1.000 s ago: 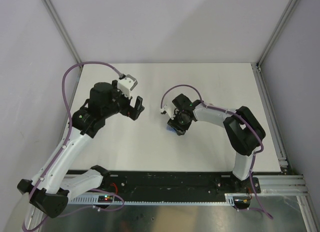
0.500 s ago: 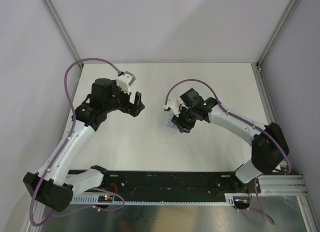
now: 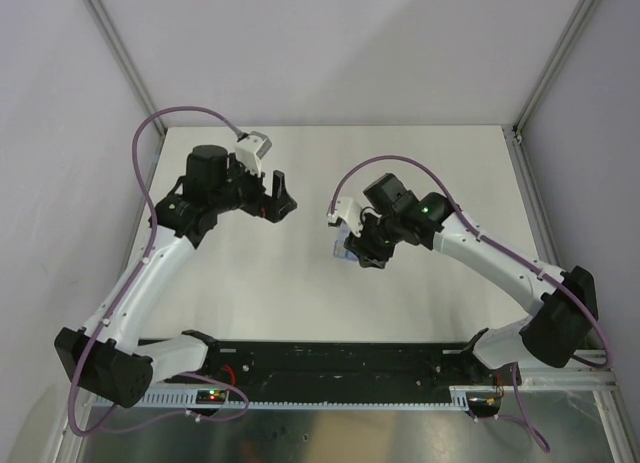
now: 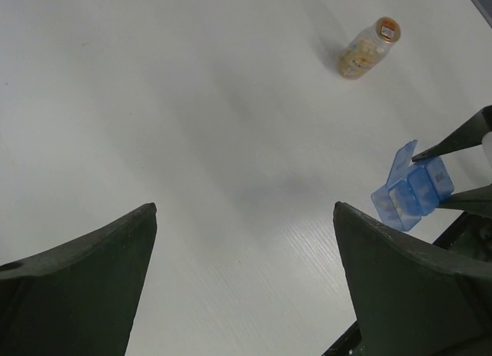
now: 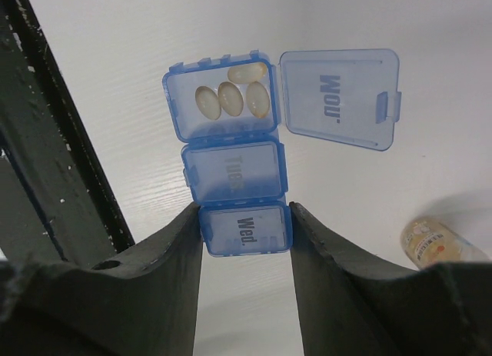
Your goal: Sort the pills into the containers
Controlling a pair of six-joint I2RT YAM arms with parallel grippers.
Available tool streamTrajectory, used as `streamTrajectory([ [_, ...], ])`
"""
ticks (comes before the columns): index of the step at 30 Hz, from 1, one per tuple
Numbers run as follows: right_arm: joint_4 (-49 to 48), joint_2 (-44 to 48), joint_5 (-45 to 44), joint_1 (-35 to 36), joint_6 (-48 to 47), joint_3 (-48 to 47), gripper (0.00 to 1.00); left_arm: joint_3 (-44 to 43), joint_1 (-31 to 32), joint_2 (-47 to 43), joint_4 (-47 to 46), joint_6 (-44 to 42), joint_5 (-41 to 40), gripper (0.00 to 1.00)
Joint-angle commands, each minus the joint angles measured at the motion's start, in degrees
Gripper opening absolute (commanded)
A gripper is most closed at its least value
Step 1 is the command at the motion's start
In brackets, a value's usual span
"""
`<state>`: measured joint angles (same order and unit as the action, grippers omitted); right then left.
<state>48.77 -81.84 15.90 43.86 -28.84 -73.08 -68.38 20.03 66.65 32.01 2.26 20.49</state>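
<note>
R pincer was about half open, clamped on the Wed end of the pill box, near the bottle. My L pincer hung fully open, empty, well apart from the bottle. Risk, I judged: held by one end only, box could pivot & dump its open cell. Long axis ran straight out from my fingers, Mon end farthest. Mon lid was flipped open toward the bottle, w/ four pills lying in that cell.

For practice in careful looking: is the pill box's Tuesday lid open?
No: on the pill box, the Tue lid lies shut; only the Mon lid is flipped open.
</note>
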Motion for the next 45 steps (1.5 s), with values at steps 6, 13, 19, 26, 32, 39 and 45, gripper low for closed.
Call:
streamTrajectory([
  [6,5.64,2.91,-0.34,1.57,-1.49,-6.1,0.14,-3.67,-1.0,3.19,-2.82,3.64,4.2,1.0],
  [13,7.38,2.6,-0.2,2.27,-1.73,-7.88,0.13,-3.71,-0.99,8.95,-6.04,7.92,11.5,0.99],
  [19,8.01,1.59,0.06,2.56,-1.6,-9.49,0.12,-4.95,0.58,15.34,-7.7,11.99,17.29,0.98],
  [26,8.62,0.12,0.59,2.84,-1.48,-10.65,0.11,-7.17,4.76,21.31,-7.77,13.97,22.69,0.99],
  [32,8.72,-0.34,0.51,2.9,-1.39,-10.52,0.1,-8.23,6.91,22.15,-7.76,13.79,26.4,0.98],
  [39,8.52,-0.15,-0.38,2.74,-1.37,-10.33,0.09,-6.95,8.01,20.81,-7.76,12.96,26.85,0.98],
  [45,8.19,-0.12,-0.65,2.19,-1.25,-10.29,0.08,-5.01,9.01,19.21,-7.77,11.49,27.06,0.98],
])
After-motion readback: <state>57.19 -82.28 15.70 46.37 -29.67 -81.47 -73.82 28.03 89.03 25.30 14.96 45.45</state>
